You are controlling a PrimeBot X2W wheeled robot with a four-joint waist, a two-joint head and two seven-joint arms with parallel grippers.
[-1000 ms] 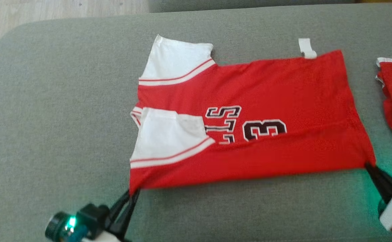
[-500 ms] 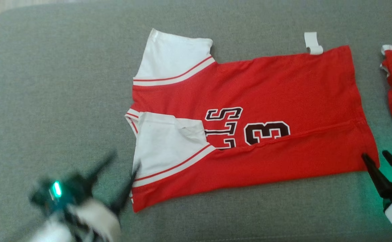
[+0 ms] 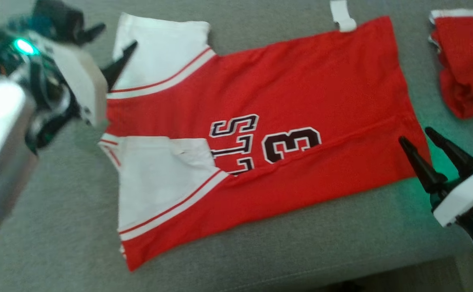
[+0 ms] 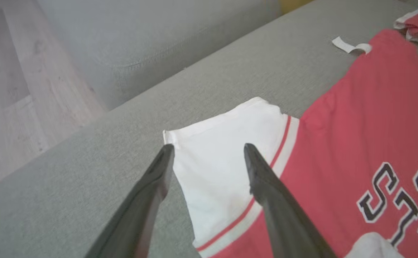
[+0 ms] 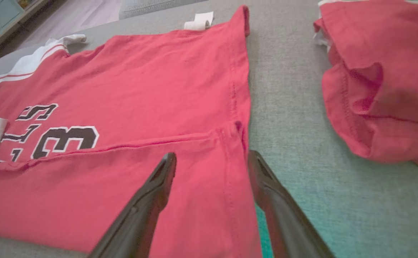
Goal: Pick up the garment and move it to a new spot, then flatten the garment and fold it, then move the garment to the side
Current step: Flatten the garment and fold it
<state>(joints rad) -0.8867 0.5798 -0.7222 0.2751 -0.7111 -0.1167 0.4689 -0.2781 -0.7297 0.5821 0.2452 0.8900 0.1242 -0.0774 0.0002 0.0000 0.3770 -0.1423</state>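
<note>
The garment [image 3: 301, 89] is a red jersey with white sleeves and a dark number, lying spread on the grey cushion [image 3: 50, 227]. Its near long edge is folded up over the lower part of the number, and the near white sleeve [image 3: 155, 178] lies on the chest. My left gripper [image 3: 116, 35] is open above the far white sleeve [image 4: 223, 154], one finger on each side of the sleeve's outer edge, holding nothing [image 4: 208, 146]. My right gripper [image 3: 416, 135] is open over the jersey's near hem corner [image 5: 230, 172], its fingers [image 5: 210, 154] astride the hem edge, gripping nothing.
A second red garment [image 3: 467, 61] lies bunched on the cushion just right of the jersey's hem [image 5: 380, 79]. A white tag [image 3: 341, 16] sticks out at the jersey's far hem corner. The cushion's front edge [image 3: 382, 267] runs close below. Wooden floor [image 4: 15, 89] lies beyond the cushion's left end.
Both grippers opened and let go of the jersey's near edge, which now lies folded over. My left arm swung up to the far sleeve. The camera also shifted.
</note>
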